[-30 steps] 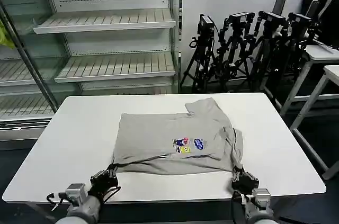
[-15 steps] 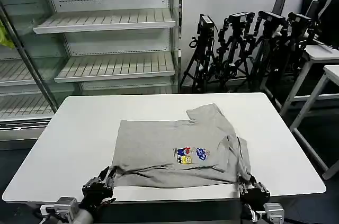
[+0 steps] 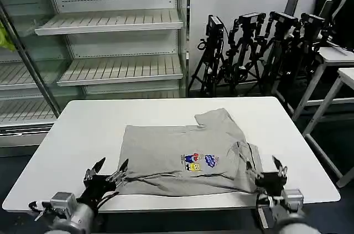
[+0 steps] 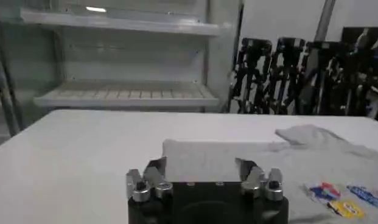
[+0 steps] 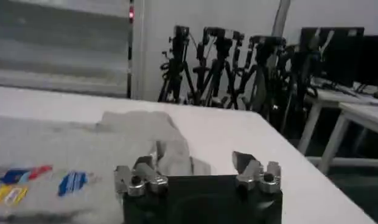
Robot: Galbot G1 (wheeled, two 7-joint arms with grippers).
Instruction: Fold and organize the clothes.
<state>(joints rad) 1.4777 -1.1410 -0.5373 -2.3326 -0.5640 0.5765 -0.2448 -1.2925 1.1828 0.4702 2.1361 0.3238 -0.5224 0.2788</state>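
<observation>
My left gripper [image 3: 106, 174] hovers well above the near edge of the white table [image 3: 83, 134], fingers spread wide and holding nothing, with its tips just off the near left corner of the grey T-shirt [image 3: 177, 151]. My right gripper [image 3: 275, 174] mirrors it at the near right corner, also wide open and empty, a little clear of the cloth's edge. From both of them the shirt lies straight ahead and inward, toward the middle of the table, so each arm is closest to its own corner and neither has an advantage over the other. The shirt rests flat, already partly folded, its long axis running side to side across my view, parallel to the near table edge. One sleeve sticks out at the far right, and the small cartoon print [image 3: 199, 161] faces up right of centre, near the front hem. Through the left wrist camera the hem shows just beyond the open fingers [image 4: 153, 173]. I judge the next grab would be a long forward reach across the shirt to its far corners with both arms together.
</observation>
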